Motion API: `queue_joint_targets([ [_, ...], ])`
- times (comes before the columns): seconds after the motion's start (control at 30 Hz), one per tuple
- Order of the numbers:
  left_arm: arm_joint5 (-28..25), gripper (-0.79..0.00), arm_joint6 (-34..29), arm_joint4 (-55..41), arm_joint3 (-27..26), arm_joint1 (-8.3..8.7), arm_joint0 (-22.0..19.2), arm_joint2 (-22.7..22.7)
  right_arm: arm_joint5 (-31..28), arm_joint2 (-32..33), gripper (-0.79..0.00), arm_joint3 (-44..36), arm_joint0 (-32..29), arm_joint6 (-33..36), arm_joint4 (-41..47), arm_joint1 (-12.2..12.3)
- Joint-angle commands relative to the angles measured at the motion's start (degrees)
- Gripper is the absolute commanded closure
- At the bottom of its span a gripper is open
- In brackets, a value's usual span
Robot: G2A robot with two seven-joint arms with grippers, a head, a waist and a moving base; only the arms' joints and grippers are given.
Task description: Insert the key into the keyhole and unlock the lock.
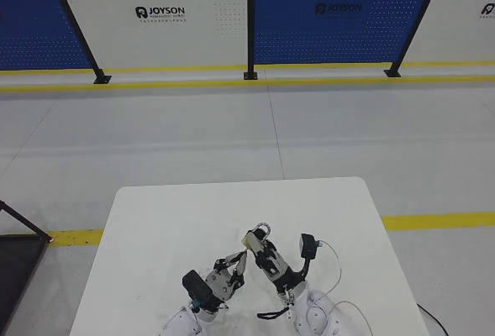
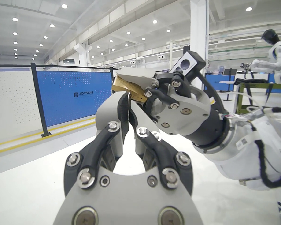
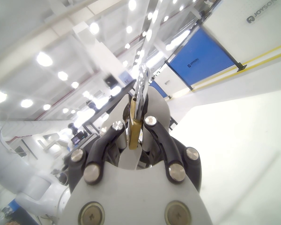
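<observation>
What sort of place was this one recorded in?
Probably a factory-style robotics test hall: blue and white perforated partition panels, yellow floor lines, and a high ceiling with round lights.

White left claw [image 2: 127, 101] has black linkages [image 2: 93, 141], silver screws [image 2: 85, 178].

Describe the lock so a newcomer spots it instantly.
Above the white table, near its robot-side edge, find the right gripper. It clamps the lock: brass body, chrome shackle, the only gold-coloured thing there.
</observation>
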Motion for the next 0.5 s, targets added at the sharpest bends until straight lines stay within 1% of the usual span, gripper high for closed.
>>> queue_joint_targets([
  [0.0, 0.0, 0.0, 0.1, -0.1, 0.1, -0.04, 0.0, 0.1, 0.0, 0.0, 0.0, 0.0, 0.0, 0.1, 0.0, 0.0],
  [0.17, 0.2, 0.0, 1.1, -0.3, 0.2, -0.09, -0.2, 0.2, 0.3, 0.0, 0.0, 0.0, 0.0, 0.0, 0.1, 0.0],
  [0.2, 0.1, -0.314, 1.2, -0.5, 0.2, -0.1, -0.2, 0.2, 0.4, 0.0, 0.0, 0.0, 0.0, -0.1, 0.0, 0.0],
  [0.23, -0.4, -0.646, 1.1, -1.0, 0.3, -0.12, -0.1, 0.3, 0.6, 0.1, 0.0, -0.1, 0.1, -0.4, 0.0, 0.0],
  [0.27, -0.8, -0.785, 1.2, -1.6, 0.2, -0.14, -0.1, 0.2, 1.3, 0.4, 0.0, -0.1, 0.1, -1.0, -0.2, -0.1],
  [0.37, -3.9, -0.785, 1.0, -3.5, -0.2, -0.01, 0.3, 0.0, 2.1, 0.3, 0.0, 0.0, 0.1, -1.9, -0.6, -0.2],
  [0.47, -6.5, -0.785, 0.5, -4.1, -0.9, 0.53, 1.2, -1.3, 3.4, 0.5, 0.0, 0.2, 0.2, -3.1, -1.3, -0.3],
])
